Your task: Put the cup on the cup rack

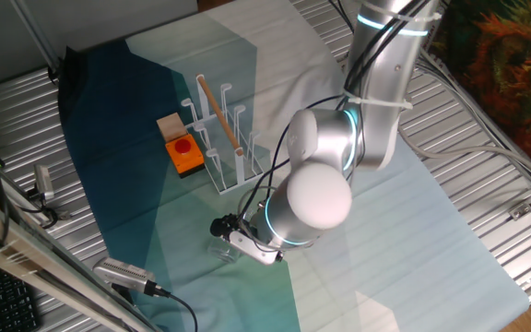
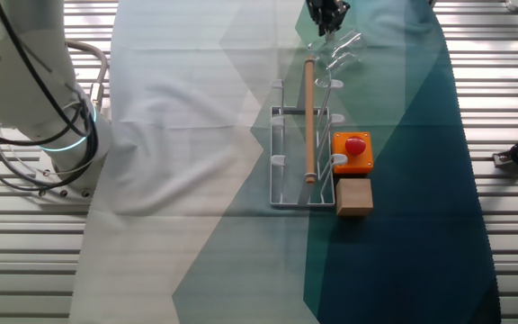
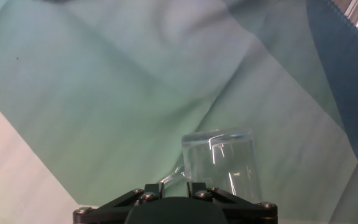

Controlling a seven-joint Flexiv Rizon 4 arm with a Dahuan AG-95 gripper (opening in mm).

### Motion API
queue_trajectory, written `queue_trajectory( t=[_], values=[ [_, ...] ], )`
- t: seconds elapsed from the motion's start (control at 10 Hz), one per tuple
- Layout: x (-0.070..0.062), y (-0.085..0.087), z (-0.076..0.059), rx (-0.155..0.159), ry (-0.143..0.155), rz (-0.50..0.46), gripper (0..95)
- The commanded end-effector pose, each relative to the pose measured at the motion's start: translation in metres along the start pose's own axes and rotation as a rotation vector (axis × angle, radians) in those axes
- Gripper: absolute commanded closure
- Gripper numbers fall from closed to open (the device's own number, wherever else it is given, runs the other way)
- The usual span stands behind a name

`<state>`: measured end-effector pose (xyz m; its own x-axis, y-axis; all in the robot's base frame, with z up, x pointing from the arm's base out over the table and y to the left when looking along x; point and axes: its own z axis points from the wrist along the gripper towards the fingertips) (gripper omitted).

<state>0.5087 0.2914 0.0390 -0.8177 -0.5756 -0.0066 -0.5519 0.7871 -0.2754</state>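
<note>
The cup [image 3: 221, 165] is a clear glass mug lying on its side, low on the cloth at the right of the hand view. Its handle reaches back between my fingers. My gripper [image 3: 174, 186] is shut on that handle. In one fixed view the gripper [image 1: 233, 235] hangs low over the cloth with the cup [image 1: 221, 250] just under it. The cup rack [image 1: 218, 175] stands farther back, its white pegs upright. From the other side, the gripper [image 2: 328, 22] and cup [image 2: 344, 47] sit just beyond the far end of the cup rack [image 2: 274, 162].
A wooden rod [image 2: 309, 117] lies lengthwise on the rack. An orange box with a red button [image 2: 352, 151] and a wooden block [image 2: 353, 196] stand right beside the rack. Cables and small devices [image 1: 123, 273] lie at the table's edge.
</note>
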Motion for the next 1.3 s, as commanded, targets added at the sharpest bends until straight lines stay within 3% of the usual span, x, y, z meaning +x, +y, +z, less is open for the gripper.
queue_trajectory(
  t=[0.1, 0.5, 1.3],
  values=[
    [0.0020, 0.0012, 0.0022, 0.010, 0.001, 0.008, 76.0],
    [0.0048, 0.0024, 0.0043, 0.027, -0.006, 0.021, 76.0],
    [-0.0047, 0.0066, 0.0087, 0.059, -0.070, 0.096, 76.0]
  ],
)
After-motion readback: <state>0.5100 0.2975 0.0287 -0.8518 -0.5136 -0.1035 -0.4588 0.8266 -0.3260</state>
